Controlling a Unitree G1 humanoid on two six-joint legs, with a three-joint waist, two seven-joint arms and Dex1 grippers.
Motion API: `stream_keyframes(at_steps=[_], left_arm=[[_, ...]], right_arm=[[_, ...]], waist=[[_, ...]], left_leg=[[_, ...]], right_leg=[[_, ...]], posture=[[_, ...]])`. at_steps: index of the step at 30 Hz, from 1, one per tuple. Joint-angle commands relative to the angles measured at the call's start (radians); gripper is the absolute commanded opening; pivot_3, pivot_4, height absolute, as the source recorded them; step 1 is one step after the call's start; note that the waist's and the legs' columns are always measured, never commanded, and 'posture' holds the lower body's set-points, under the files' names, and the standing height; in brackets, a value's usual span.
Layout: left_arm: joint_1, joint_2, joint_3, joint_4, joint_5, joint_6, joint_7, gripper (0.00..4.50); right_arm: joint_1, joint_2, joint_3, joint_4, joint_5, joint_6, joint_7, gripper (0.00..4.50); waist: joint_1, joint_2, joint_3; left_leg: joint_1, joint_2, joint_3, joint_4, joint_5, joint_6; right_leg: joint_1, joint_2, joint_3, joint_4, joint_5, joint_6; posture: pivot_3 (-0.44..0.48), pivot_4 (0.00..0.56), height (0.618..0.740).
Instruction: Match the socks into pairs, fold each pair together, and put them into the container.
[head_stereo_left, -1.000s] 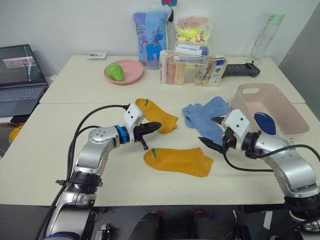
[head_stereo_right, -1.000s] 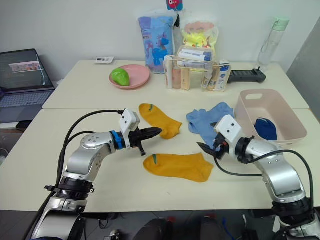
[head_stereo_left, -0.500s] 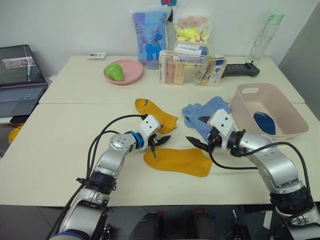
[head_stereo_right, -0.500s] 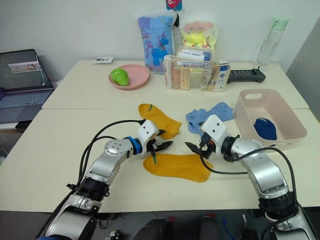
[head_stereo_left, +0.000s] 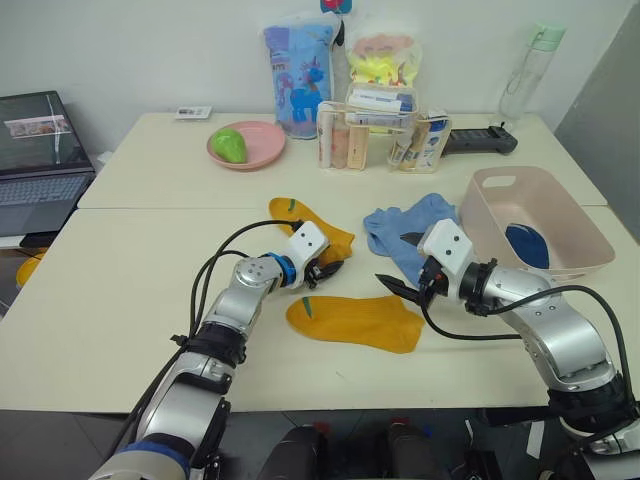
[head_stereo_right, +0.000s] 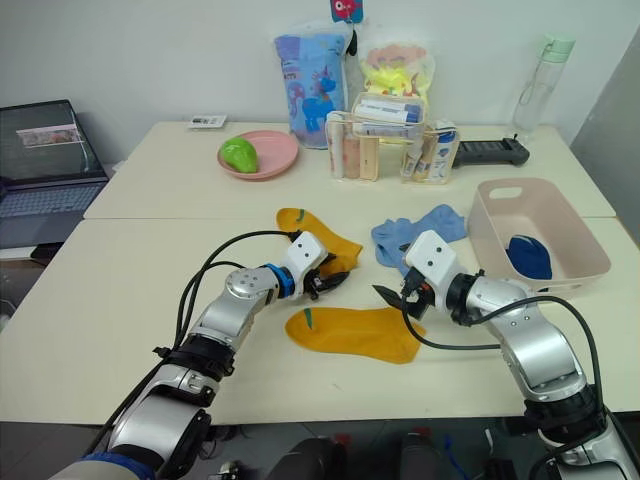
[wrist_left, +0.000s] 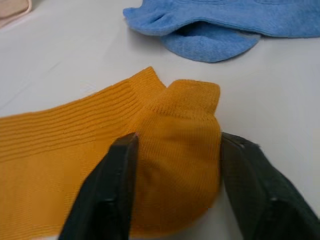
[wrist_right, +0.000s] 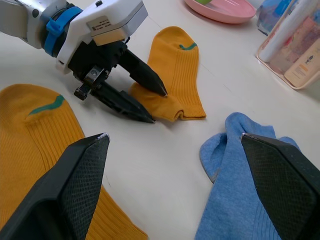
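Two mustard yellow socks lie mid-table: one (head_stereo_left: 310, 233) farther back, one (head_stereo_left: 355, 322) nearer the front edge. My left gripper (head_stereo_left: 335, 268) is open at the far sock's near end; in the left wrist view its fingers (wrist_left: 107, 190) straddle that end (wrist_left: 172, 145). A heap of light blue socks (head_stereo_left: 408, 228) lies to the right. My right gripper (head_stereo_left: 398, 262) hangs wide open between the blue heap and the near yellow sock, holding nothing. The pale pink container (head_stereo_left: 560, 205) at the right holds a folded navy pair (head_stereo_left: 524, 243).
At the back stand a round pink plate (head_stereo_left: 262, 148) with a green object (head_stereo_left: 230, 143), a clear organiser of bottles (head_stereo_left: 380, 135), colourful bags, a water bottle (head_stereo_left: 525, 70) and a black device (head_stereo_left: 482, 140). A laptop (head_stereo_left: 40, 150) sits at the far left.
My left gripper came down to the far sock's end. My right gripper shifted left and is still moving.
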Motion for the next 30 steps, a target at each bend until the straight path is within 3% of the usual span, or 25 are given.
stream_keyframes(at_steps=[1, 5, 13, 19, 23, 28, 30], left_arm=[[-0.011, 0.002, 0.042, 0.045, -0.004, 0.056, 0.042, 1.32], [-0.011, 0.0, 0.049, 0.053, -0.003, 0.038, 0.058, 0.03], [0.047, 0.022, 0.082, -0.13, -0.073, 0.041, -0.01, 0.03], [0.184, 0.182, 0.078, -0.613, -0.286, 0.305, -0.252, 0.03], [0.227, 0.261, 0.04, -0.772, -0.366, 0.429, -0.333, 0.03], [0.269, 0.283, -0.09, -0.806, -0.29, 0.413, -0.339, 0.03], [0.267, 0.265, -0.105, -0.802, -0.275, 0.381, -0.324, 0.58]], right_arm=[[-0.008, -0.006, -0.007, -0.041, -0.005, -0.02, -0.005, 4.5], [-0.009, -0.004, -0.005, -0.042, -0.004, -0.022, -0.005, 4.5], [-0.007, -0.006, -0.014, -0.039, 0.001, -0.027, 0.004, 4.5], [0.016, -0.025, -0.037, -0.018, 0.003, -0.041, 0.012, 4.5], [0.029, -0.047, -0.052, 0.006, 0.0, -0.064, 0.029, 4.5], [0.042, -0.119, -0.076, 0.052, -0.01, -0.108, 0.074, 4.5], [0.054, -0.145, -0.075, 0.055, -0.015, -0.123, 0.093, 4.5]], waist=[[0.0, 0.0, 0.0], [0.0, 0.0, 0.0], [-0.001, 0.0, 0.0], [-0.001, 0.0, 0.0], [0.0, 0.0, 0.0], [0.002, 0.0, 0.0], [0.003, 0.0, 0.0]], left_leg=[[0.0, 0.0, 0.0, 0.0, 0.0, 0.0], [0.0, 0.0, 0.0, 0.0, 0.0, 0.0], [0.0, 0.0, 0.0, 0.0, 0.0, 0.0], [-0.001, 0.0, 0.0, -0.001, 0.0, 0.0], [-0.001, 0.0, 0.0, -0.001, 0.0, 0.0], [-0.001, 0.0, 0.0, -0.001, 0.0, 0.0], [-0.001, 0.0, 0.0, -0.001, 0.0, 0.0]], right_leg=[[0.0, 0.0, 0.0, 0.0, 0.0, 0.0], [0.0, 0.0, 0.0, 0.0, 0.0, 0.0], [-0.001, 0.0, 0.0, -0.001, 0.0, 0.0], [-0.001, 0.0, 0.0, -0.001, 0.0, 0.0], [0.0, 0.0, 0.0, -0.001, 0.0, 0.0], [0.0, 0.0, 0.001, -0.002, 0.0, 0.0], [0.0, 0.0, 0.001, -0.002, 0.0, 0.0]], posture=[[0.0, 0.15, 0.74], [0.0, 0.15, 0.74], [0.0, 0.15, 0.74], [0.0, 0.15, 0.74], [0.0, 0.15, 0.74], [0.0, 0.15, 0.74], [0.0, 0.15, 0.74]])
